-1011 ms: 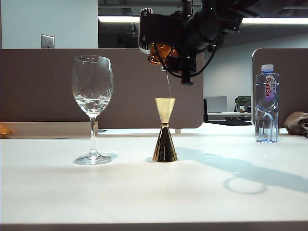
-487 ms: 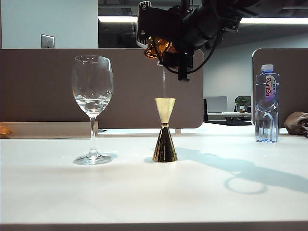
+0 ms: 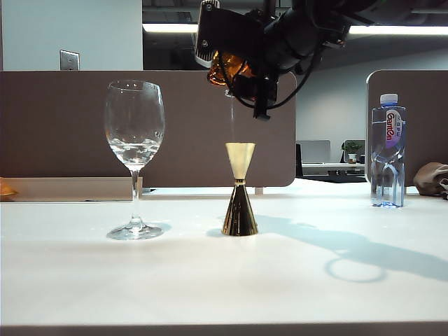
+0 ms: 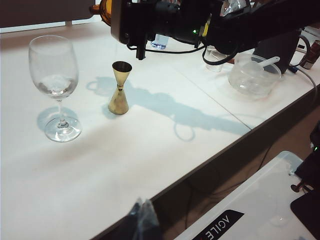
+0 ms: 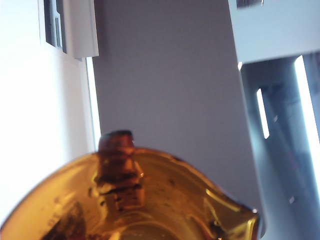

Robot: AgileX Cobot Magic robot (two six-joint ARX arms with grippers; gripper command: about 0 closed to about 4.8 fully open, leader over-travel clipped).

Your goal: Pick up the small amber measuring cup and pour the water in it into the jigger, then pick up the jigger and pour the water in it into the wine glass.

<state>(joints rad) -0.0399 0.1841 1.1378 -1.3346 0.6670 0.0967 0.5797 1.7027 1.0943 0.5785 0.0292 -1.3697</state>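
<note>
My right gripper (image 3: 241, 73) hangs high above the table, shut on the small amber measuring cup (image 3: 225, 68), which is tipped with its lip down. A thin thread of water (image 3: 233, 115) falls from it toward the top cone of the gold jigger (image 3: 240, 189), upright at the table's middle. The cup's amber rim and handle (image 5: 130, 195) fill the lower part of the right wrist view and hide the fingers. The wine glass (image 3: 134, 133) stands left of the jigger with a little water in its bowl. My left gripper (image 4: 142, 215) stays at the near table edge, tips together, holding nothing. In the left wrist view the jigger (image 4: 120, 87) and wine glass (image 4: 54, 75) also show.
A plastic water bottle (image 3: 387, 150) stands at the back right, with a brown bundle (image 3: 430, 178) beside it. A clear bowl with a spoon (image 4: 252, 75) sits on the right part of the table. A brown partition (image 3: 70, 126) runs behind. The table's front edge (image 4: 200, 170) is near my left gripper.
The right gripper has carried the cup slightly up and to the left above the jigger, and the water thread has shifted with it. Jigger, glass and left gripper have not moved.
</note>
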